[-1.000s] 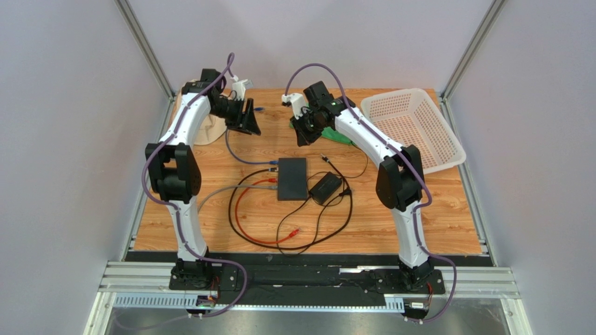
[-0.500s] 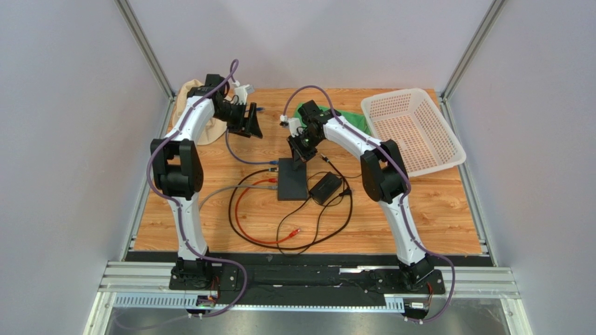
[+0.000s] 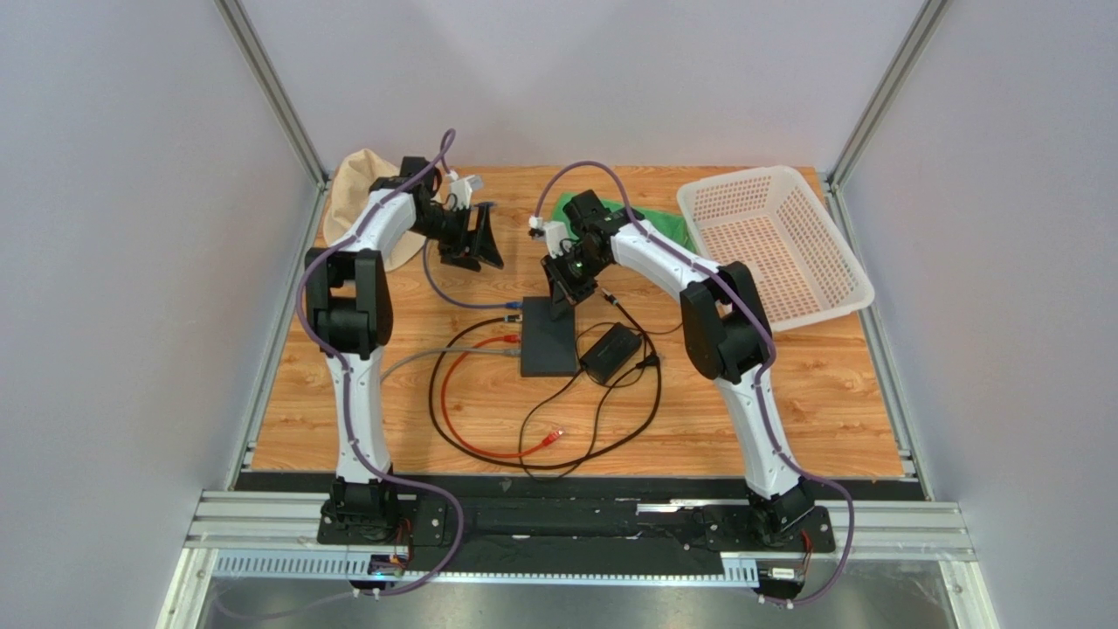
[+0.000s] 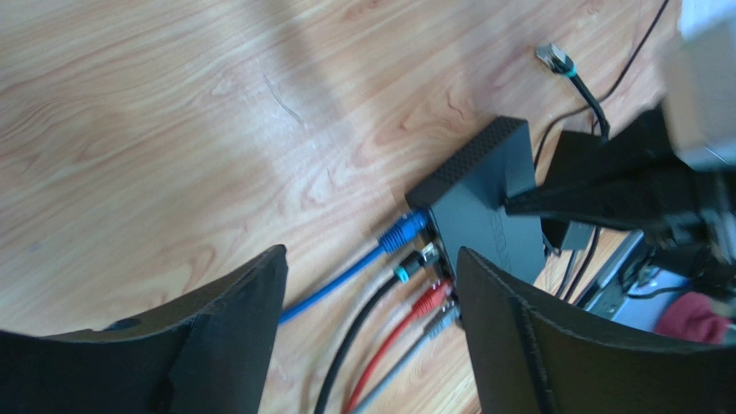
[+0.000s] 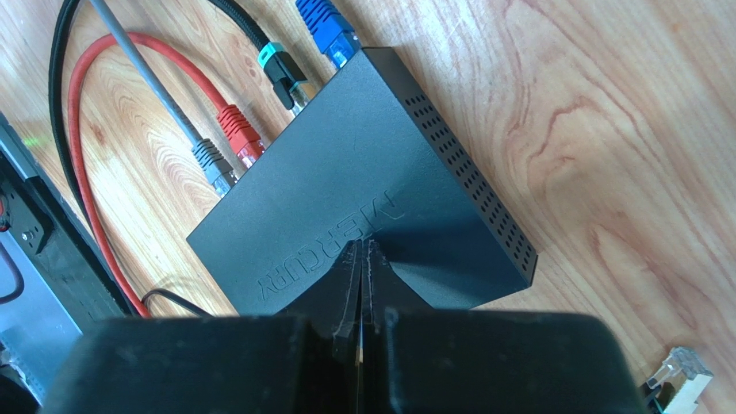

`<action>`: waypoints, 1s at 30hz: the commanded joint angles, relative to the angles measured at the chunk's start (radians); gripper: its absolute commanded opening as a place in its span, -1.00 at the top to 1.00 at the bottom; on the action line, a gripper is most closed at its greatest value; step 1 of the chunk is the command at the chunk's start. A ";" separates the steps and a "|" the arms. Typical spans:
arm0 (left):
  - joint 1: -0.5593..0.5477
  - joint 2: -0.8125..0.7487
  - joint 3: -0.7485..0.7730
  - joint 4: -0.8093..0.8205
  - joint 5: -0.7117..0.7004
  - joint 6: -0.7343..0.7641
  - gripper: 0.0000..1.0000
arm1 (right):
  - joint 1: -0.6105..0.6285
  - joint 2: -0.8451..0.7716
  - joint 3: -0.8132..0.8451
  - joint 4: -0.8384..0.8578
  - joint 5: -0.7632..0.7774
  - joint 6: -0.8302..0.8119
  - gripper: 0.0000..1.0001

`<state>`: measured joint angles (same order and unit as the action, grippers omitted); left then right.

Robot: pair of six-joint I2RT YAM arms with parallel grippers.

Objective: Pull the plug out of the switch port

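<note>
The left tool (image 4: 371,259) hangs wide open above the table (image 4: 130,129), and its two dark fingers (image 4: 233,336) fill the lower part of the left wrist view. In the gap between them, further up and right of centre, lies the switch (image 4: 484,203), a flat matte black box. Four plugs stand in a row along its lower left side: a blue plug (image 4: 403,231) uppermost, then a black plug (image 4: 413,266) with a teal collar, a red plug (image 4: 434,299) and a grey plug (image 4: 447,317). Each is seated in a switch port (image 4: 430,226) on that side, though the sockets are mostly hidden by the plug bodies. The left tool touches none of them; in the top view it sits up and to the left of the switch, apart from it

The right tool (image 5: 363,254) is closed with only a hairline seam between its fingers and holds nothing. Its tips rest on the top face of the switch, just under the raised MERCURY lettering. A loose metal plug (image 5: 682,371) lies free on the table in the lower right corner of the right wrist view

In the top view a power adapter (image 3: 610,353) sits just right of the switch, a basket (image 3: 774,249) is at the upper right, and a green cloth (image 3: 663,229) lies beside the basket
</note>
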<state>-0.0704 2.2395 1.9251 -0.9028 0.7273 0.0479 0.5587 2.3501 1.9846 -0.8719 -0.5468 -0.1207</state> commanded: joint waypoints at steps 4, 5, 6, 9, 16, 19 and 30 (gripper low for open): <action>0.003 0.118 0.081 0.065 0.044 -0.068 -0.34 | 0.030 0.071 -0.116 -0.078 0.176 -0.073 1.00; 0.003 0.127 0.089 0.059 0.044 -0.060 -0.33 | 0.033 0.069 -0.116 -0.078 0.182 -0.073 1.00; 0.003 0.132 0.101 0.047 0.046 -0.051 -0.32 | 0.038 0.067 -0.116 -0.078 0.183 -0.076 1.00; 0.001 0.149 0.100 0.042 0.081 -0.049 -0.25 | 0.041 0.067 -0.109 -0.075 0.189 -0.076 1.00; -0.020 0.166 0.077 0.021 0.159 0.009 -0.15 | 0.043 0.072 -0.109 -0.073 0.217 -0.085 1.00; -0.037 0.167 0.055 0.016 0.135 0.021 -0.11 | 0.041 0.049 -0.093 -0.065 0.212 -0.086 1.00; -0.049 0.151 0.014 0.033 0.107 -0.013 -0.08 | -0.013 -0.150 -0.162 0.034 0.255 0.084 -0.19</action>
<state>-0.1184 2.3978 1.9362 -0.8799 0.8307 0.0303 0.5701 2.2368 1.8687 -0.8505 -0.4400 -0.0872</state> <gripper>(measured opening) 0.542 0.586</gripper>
